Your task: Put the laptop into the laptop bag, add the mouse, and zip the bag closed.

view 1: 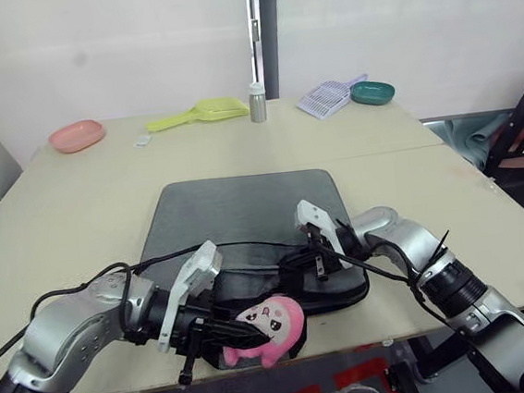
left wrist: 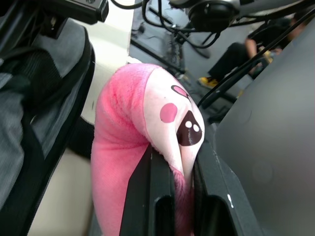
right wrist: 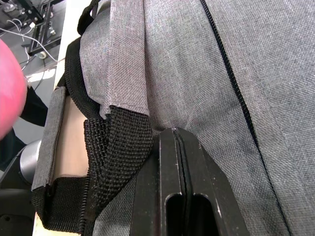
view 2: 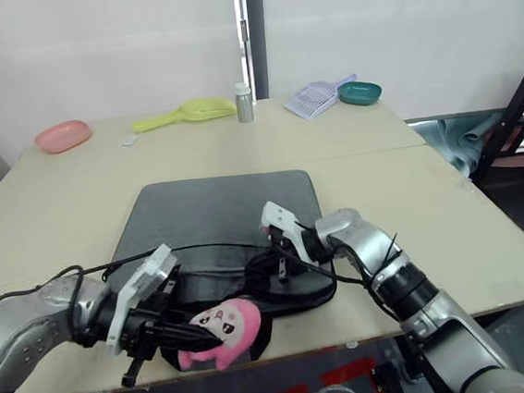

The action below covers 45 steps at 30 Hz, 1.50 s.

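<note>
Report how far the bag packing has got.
Done: the laptop bag lies flat on the table; its contents are hidden. In hand: the left gripper pinches the pink plush toy at the bag's near edge, and the right gripper is shut against the fabric beside the strap handles. Left: I cannot tell whether the main zip is closed.

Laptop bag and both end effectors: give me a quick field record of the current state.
laptop bag: flat on table, near edge by both arms
left end effector: shut on pink plush toy, at table's front edge
right end effector: fingers together against bag fabric beside black strap handle; whether it pinches anything is unclear
laptop: cannot tell
mouse: cannot tell
far table: pink dish, yellow scoop, bottle
</note>
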Available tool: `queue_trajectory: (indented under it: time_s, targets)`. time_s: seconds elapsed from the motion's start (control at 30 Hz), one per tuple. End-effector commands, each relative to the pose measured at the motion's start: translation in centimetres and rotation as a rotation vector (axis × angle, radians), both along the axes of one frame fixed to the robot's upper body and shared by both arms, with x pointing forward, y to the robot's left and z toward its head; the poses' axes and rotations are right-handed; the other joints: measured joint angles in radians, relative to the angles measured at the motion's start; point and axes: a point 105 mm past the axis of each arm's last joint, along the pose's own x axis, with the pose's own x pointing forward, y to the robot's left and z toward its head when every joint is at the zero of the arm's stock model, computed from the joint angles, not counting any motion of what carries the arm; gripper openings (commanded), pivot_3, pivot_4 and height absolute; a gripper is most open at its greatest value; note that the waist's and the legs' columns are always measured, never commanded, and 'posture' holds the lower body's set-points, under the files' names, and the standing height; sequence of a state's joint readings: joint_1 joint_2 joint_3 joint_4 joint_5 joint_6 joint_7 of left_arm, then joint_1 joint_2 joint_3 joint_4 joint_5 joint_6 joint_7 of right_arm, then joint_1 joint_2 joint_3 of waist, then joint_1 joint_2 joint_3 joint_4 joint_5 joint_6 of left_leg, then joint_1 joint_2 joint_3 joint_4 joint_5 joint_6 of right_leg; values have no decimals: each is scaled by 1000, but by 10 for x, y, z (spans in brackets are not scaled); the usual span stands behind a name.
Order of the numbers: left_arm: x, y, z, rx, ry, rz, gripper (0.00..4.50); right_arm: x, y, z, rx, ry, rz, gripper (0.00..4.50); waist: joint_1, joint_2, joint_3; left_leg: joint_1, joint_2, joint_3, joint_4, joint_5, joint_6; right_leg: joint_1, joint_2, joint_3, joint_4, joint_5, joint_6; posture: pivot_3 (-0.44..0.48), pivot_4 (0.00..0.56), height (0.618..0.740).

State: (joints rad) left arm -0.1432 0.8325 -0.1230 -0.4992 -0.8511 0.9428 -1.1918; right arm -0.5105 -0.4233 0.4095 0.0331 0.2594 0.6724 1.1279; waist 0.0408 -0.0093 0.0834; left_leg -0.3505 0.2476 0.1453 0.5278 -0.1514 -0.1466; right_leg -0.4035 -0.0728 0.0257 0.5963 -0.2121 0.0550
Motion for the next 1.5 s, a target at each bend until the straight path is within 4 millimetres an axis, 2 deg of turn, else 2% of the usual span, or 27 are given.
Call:
queue_trajectory:
  time_s: [0.03,0.2,0.33,0.57,0.63,0.7,0.77,0.83,0.87,1.1,1.17,1.33,1.43,1.5]
  targets:
    - [-3,-13,-1,-68,54,-79,32,-16,-35,-69,-244,208,-147,0,0,0,0,0,0,0,0,0,0,0,0,0,0,0,0,0,150,740]
    - [12,-32,-5,-123,79,-82,32,-17,-37,-68,-245,210,-158,0,5,2,-1,0,0,0,0,0,0,0,0,0,0,0,0,0,150,740]
    - [16,-48,2,-175,87,-114,32,-18,-37,-68,-244,212,-168,0,7,2,-1,0,0,0,0,0,0,1,-1,0,0,0,-1,0,150,740]
    - [43,-88,25,-293,97,-57,32,-18,-38,-67,-243,213,-173,0,11,0,-3,0,-1,0,1,0,-1,2,-1,0,0,1,-1,0,150,740]
    - [45,-94,28,-303,108,-56,32,-18,-37,-67,-243,213,-172,0,10,-2,-4,0,-1,0,1,0,0,2,-1,0,0,1,-1,0,150,740]
    - [45,-96,29,-301,110,-57,32,-18,-38,-67,-243,212,-174,0,10,2,-3,0,-1,0,1,0,0,2,-1,0,0,1,-1,0,150,740]
    - [46,-91,30,-282,97,-41,32,-17,-39,-67,-243,210,-176,0,11,3,-2,0,-1,0,1,0,0,2,-1,-1,0,1,-1,0,150,740]
    - [48,-84,31,-268,103,-26,999,-17,-39,-66,-243,210,-179,0,11,3,-2,0,-1,0,1,0,0,2,-1,-1,0,1,-1,0,150,740]
    - [47,-81,31,-262,99,-24,1235,-17,-39,-66,-243,209,-179,0,11,3,-2,0,-1,0,1,0,0,2,-1,-1,0,1,-1,0,150,740]
    - [31,-39,33,-204,82,36,3800,-15,-41,-66,-243,204,-183,0,9,5,-1,0,-1,0,0,0,0,1,-1,-1,-1,0,0,0,150,740]
    - [25,-19,36,-159,42,70,4467,-15,-42,-66,-243,203,-181,0,9,5,1,0,-1,0,0,0,0,1,-1,-1,-1,0,0,0,150,740]
    - [10,18,46,-60,-42,95,4467,-13,-42,-65,-243,200,-179,0,10,9,5,-1,-1,-1,0,0,0,0,-1,-1,-1,-3,6,0,150,740]
    - [13,40,57,-17,-111,157,4467,-12,-42,-65,-243,198,-176,0,10,8,6,-1,-1,0,0,0,0,1,-1,-1,-2,-8,14,0,150,740]
    - [12,53,62,25,-171,170,4467,-11,-43,-65,-242,197,-177,0,7,9,8,-1,-1,0,0,0,0,0,-1,-1,-2,-8,14,0,150,740]
